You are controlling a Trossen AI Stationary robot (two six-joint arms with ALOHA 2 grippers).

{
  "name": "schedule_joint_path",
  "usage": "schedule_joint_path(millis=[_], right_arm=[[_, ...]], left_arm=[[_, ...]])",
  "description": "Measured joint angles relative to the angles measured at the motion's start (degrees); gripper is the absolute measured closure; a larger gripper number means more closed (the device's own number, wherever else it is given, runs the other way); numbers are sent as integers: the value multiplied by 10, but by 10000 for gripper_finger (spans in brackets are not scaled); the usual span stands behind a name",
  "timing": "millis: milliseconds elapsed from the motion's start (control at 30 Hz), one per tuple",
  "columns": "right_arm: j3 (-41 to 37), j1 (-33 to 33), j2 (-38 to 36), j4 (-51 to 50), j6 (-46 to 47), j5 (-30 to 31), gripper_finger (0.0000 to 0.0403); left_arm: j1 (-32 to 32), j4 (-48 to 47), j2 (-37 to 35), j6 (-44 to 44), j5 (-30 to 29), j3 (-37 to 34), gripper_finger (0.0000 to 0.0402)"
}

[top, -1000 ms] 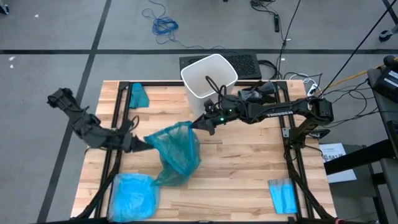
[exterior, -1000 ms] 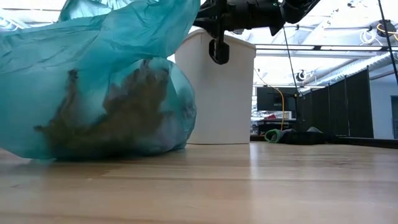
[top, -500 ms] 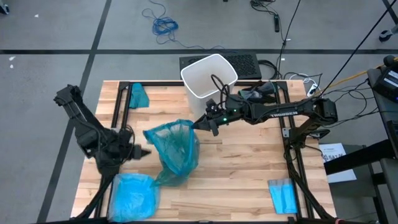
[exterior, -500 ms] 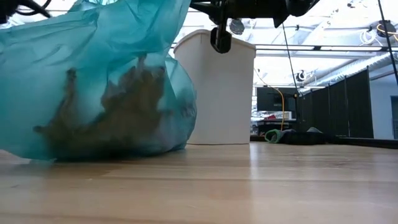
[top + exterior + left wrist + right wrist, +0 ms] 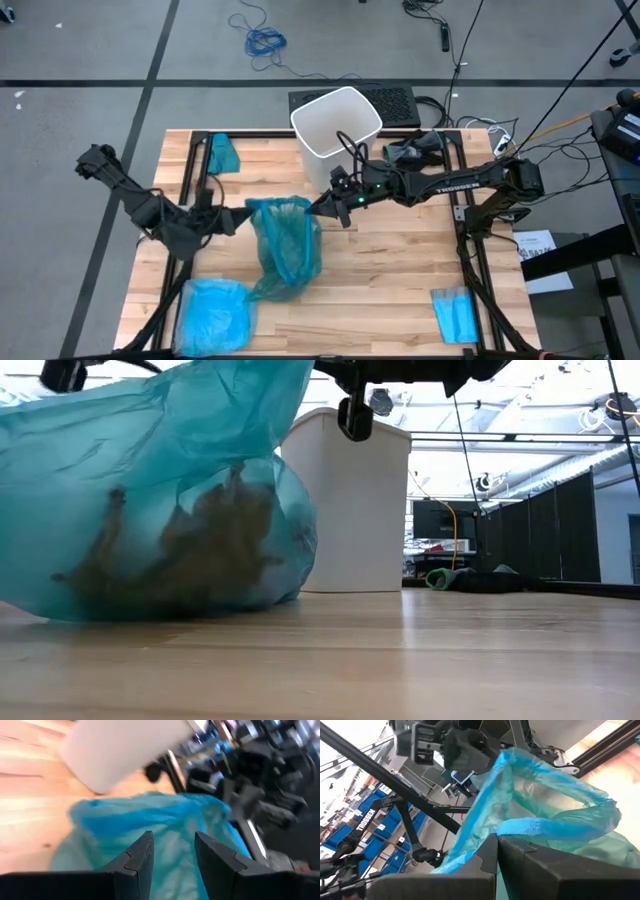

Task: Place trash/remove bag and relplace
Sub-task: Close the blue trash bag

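From overhead we look straight down on the whole table (image 5: 400, 280). At tabletop level we look across it, close to the teal bag (image 5: 150, 510), with the white bin (image 5: 355, 510) behind. Each wrist camera looks past its own fingers at that same bag.

bag (image 5: 285, 240): translucent teal-green, brown trash (image 5: 190, 550) showing dark through it
bin (image 5: 335, 125): plain white
bench (image 5: 390, 270): pale wood planks, black frame rails
plastic at near left corner (image 5: 215, 315): paler sky-blue
folded sheet at near right corner (image 5: 456, 313): light blue
arms: dark
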Motion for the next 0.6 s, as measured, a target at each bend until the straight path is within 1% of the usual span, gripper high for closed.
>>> schedule_joint_path(millis=[133,200,367,600], right_arm=[[0,0,0,2,-6,0,403],[0,0,0,2,-7,-1,403],[0,0,0,-1,-15,-3,403],[0,0,0,0,-19,-5,403]], left_arm=[[35,97,-1,113,63,0,263],[45,124,1,136,87,0,263],[56,116,-1,89,90,0,263],[74,109,5,87,87,0,263]])
